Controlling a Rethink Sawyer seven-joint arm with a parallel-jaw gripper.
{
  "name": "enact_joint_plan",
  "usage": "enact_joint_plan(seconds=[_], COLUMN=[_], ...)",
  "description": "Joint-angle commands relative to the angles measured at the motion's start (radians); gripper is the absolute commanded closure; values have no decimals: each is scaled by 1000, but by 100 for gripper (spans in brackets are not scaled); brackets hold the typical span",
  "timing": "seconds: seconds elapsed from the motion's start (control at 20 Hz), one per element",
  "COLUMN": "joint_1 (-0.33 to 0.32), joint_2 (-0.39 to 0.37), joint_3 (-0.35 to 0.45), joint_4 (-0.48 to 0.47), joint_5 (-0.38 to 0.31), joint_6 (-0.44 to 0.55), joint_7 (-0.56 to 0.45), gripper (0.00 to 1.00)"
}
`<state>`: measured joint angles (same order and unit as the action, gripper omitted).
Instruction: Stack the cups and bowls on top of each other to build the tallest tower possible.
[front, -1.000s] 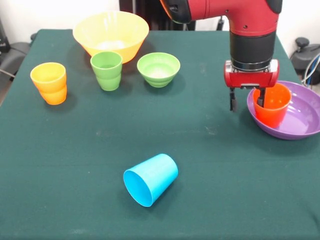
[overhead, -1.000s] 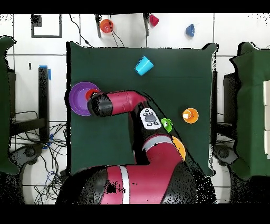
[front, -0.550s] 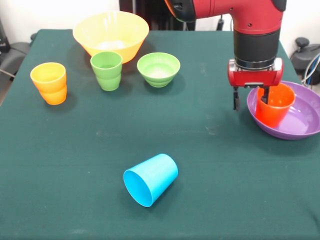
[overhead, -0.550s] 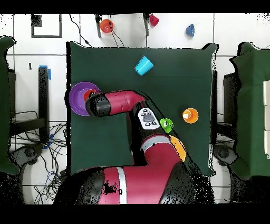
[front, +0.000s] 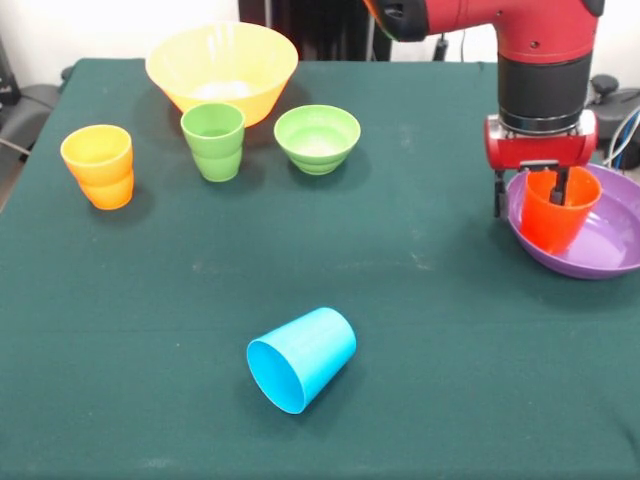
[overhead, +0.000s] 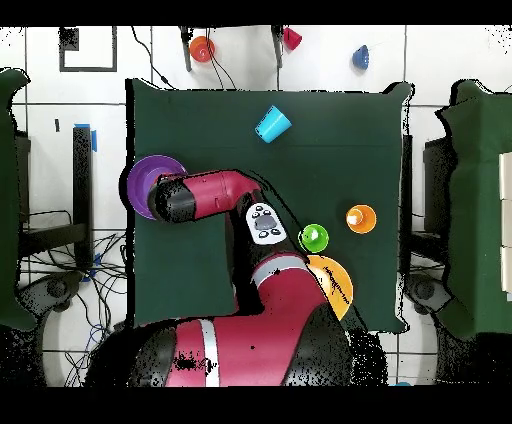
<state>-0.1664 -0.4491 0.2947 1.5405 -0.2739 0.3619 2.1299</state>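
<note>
Gripper: I saw my gripper over the left rim of the purple bowl, its two fingers spread apart. One finger hung outside the orange cup, the other dipped inside the mouth, so they straddled the cup wall. I could not tell whether they pressed on it.
Orange cup: it stood upright inside the purple bowl, at the table's right edge in my front view.
Light blue cup: it lay on its side near the front of the green table, mouth toward the camera, well apart from everything else.
Back row: the yellow bowl, green cup and light green bowl sat close together.
Yellow-orange cup: it stood alone, at the left.
Overhead: my arm covered part of the purple bowl.
</note>
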Motion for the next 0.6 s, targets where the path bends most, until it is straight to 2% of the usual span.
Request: enact_joint_plan(seconds=[0.05,0.3,0.6], joint_1=[54,68,80], joint_2=[60,90,90], joint_3=[44,35,17], joint_4=[-66,-76,-83], joint_5=[-45,-57,-43], joint_6=[-61,-116,-111], joint_7=[10,26,36], gripper=[0,0,0])
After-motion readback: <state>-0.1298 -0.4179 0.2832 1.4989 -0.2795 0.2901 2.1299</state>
